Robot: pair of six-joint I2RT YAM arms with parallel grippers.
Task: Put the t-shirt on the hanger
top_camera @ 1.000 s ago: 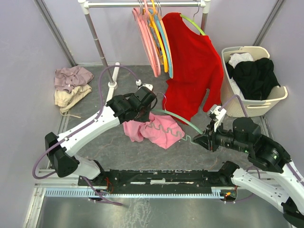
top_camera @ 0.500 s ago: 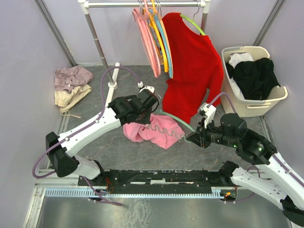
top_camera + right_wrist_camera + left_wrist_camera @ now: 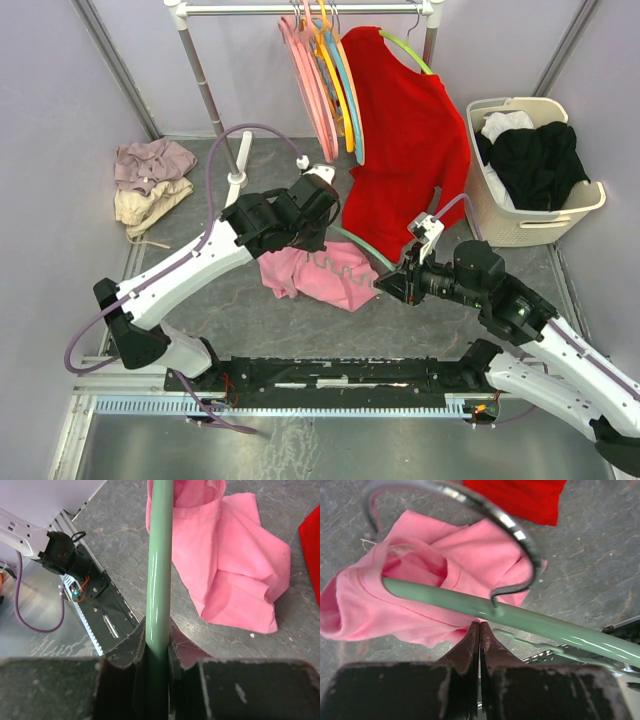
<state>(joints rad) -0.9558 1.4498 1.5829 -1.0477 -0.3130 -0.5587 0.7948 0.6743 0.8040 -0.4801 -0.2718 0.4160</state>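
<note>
Grey mottled floor (image 3: 200, 290).

Metal clothes rail (image 3: 205, 90) at the back. On it I see pink hangers (image 3: 305, 80) and a red long-sleeved shirt (image 3: 405, 150) on a lime-green hanger (image 3: 408, 50).

Cream laundry basket (image 3: 500, 225), far right, holding black and white garments.

Pink t-shirt (image 3: 325, 278), crumpled on the floor between my two arms, just in front of the red shirt's hem.

Beige and mauve heap of clothes (image 3: 150, 180), far left.

Mint-green hanger (image 3: 545, 624). One arm is pushed into an opening of the t-shirt, and the metal hook curves up by my left wrist.

My right gripper (image 3: 160, 630) is clamped around the hanger's arm.

My left gripper (image 3: 480, 626) has its fingers pressed together just under the hanger, near the hook. I cannot tell whether they pinch anything.
</note>
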